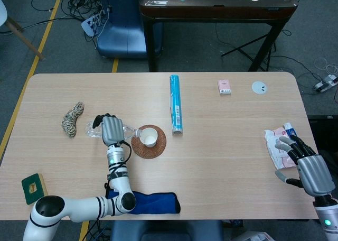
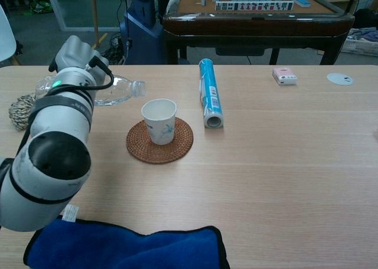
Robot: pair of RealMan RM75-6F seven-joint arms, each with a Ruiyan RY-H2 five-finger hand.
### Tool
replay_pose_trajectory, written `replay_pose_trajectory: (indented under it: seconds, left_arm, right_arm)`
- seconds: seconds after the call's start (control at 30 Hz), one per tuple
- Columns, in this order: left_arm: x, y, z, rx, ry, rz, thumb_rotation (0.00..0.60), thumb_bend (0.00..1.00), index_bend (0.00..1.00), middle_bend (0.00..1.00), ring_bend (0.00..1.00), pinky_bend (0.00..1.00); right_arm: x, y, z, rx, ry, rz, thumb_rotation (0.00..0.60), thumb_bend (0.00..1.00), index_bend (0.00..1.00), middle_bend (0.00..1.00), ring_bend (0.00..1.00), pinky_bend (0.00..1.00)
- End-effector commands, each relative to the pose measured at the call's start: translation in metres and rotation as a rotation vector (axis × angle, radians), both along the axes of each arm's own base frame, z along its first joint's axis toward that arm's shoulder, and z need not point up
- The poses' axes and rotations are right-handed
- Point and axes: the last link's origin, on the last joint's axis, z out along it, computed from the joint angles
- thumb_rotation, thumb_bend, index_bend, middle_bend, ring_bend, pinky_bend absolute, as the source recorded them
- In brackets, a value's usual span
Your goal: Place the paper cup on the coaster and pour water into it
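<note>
Paper cup [image 2: 159, 120] standing upright on round woven coaster [image 2: 159, 141] near table centre, left hand [image 1: 110, 130] gripping a clear water bottle [image 2: 116, 91] tipped sideways just left of the cup, right hand [image 1: 308, 167] resting at far right, fingers spread, holding nothing.

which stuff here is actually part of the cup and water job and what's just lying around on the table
Part of the job:
white paper cup
round woven coaster under the cup
clear plastic water bottle, tipped toward the cup
left hand holding the bottle

Just lying about:
blue and white rolled tube
blue cloth
ball of twine
small pink box
white round disc
packet by the idle right hand
</note>
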Motion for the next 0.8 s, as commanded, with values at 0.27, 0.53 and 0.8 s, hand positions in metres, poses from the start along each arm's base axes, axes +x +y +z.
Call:
replay_pose_trajectory:
  seconds: [0.27, 0.53, 0.8]
  left_arm:
    - [0.0023, -0.0001, -0.0019, 0.002, 0.03, -0.008, 0.6, 0.13, 0.68, 0.75, 0.49, 0.54]
    - [0.005, 0.0002, -0.0002, 0.012, 0.057, -0.015, 0.6, 0.13, 0.68, 0.75, 0.49, 0.54]
    - [0.0074, -0.0008, -0.0015, 0.01, 0.072, -0.021, 0.6, 0.13, 0.68, 0.75, 0.49, 0.54]
  right_arm:
    - [0.0005, 0.0015, 0.0014, -0.007, -0.003, 0.005, 0.6, 0.01, 0.3, 0.2, 0.11, 0.32]
    - [0.0001, 0.0012, 0.0011, -0.004, -0.003, 0.003, 0.6, 0.01, 0.3, 0.2, 0.11, 0.32]
    - [0.0008, 0.0014, 0.0014, -0.004, -0.004, 0.004, 0.6, 0.01, 0.3, 0.2, 0.11, 0.32]
